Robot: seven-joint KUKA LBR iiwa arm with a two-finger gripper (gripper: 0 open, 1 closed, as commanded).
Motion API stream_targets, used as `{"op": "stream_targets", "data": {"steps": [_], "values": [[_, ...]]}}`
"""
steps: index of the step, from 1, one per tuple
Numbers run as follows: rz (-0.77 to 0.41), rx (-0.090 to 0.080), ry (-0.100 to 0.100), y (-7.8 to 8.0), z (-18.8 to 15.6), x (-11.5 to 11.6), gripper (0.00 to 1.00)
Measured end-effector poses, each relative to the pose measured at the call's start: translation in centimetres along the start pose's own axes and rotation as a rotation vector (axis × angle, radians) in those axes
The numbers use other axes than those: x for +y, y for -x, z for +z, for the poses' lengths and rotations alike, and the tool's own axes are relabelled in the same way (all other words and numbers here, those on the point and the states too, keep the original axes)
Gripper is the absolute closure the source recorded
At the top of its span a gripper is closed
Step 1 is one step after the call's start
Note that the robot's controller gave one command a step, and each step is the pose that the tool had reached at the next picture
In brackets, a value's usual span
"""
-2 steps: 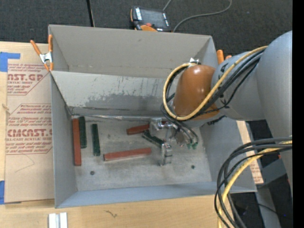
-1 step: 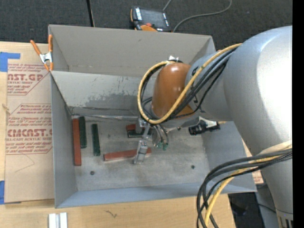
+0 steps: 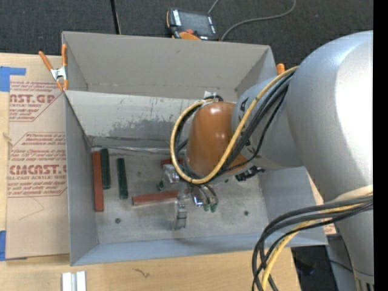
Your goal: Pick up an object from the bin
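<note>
Grey metal bin [image 3: 163, 65], camera view, seen from above and slightly to one side; arm enters from the picture's right.

(a) Robot. The wrist is wrapped in an orange-brown cover [image 3: 209, 138], around which yellow and black cables [image 3: 174, 139] are looped. The gripper [image 3: 180, 216] is pointed down at the bin floor, approx. centre, a little toward the near wall. Whether it is open or closed cannot be told: its tip is seen only as a narrow grey-metal shape against the grey floor.

(b) Nearest thing. A crosswise red-brown bar [image 3: 153, 199] is laid flat on the floor, just left of the gripper; its right end is met by the gripper body, so contact vs. mere overlap cannot be settled. No grasp of it is shown.

(c) Other contents. An upright red-brown bar [image 3: 97, 183] is laid along the left wall, w/ a short dark green bar [image 3: 105, 168] just beside it and a second dark green bar [image 3: 122, 179] slightly further right, all three roughly parallel and well apart from the gripper. A small red piece [image 3: 165, 162] is partly hidden behind the wrist, toward the back wall.
</note>
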State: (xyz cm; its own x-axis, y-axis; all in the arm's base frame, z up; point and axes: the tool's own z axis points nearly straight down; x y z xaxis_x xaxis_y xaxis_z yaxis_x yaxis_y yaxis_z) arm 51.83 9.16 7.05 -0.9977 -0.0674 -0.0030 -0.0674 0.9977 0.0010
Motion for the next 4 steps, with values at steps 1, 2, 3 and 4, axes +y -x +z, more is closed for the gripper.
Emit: {"op": "stream_targets", "data": {"steps": [1, 2, 3, 4], "values": [[0.001, -0.005, 0.000, 0.2, -0.2, 0.0, 1.00], [0.001, 0.002, 0.000, 0.0, 0.0, 0.0, 0.00], [0.001, 0.001, 0.000, 0.0, 0.0, 0.0, 1.00], [0.121, -0.005, 0.001, 0.7, -9.9, -0.2, 1.00]]}}
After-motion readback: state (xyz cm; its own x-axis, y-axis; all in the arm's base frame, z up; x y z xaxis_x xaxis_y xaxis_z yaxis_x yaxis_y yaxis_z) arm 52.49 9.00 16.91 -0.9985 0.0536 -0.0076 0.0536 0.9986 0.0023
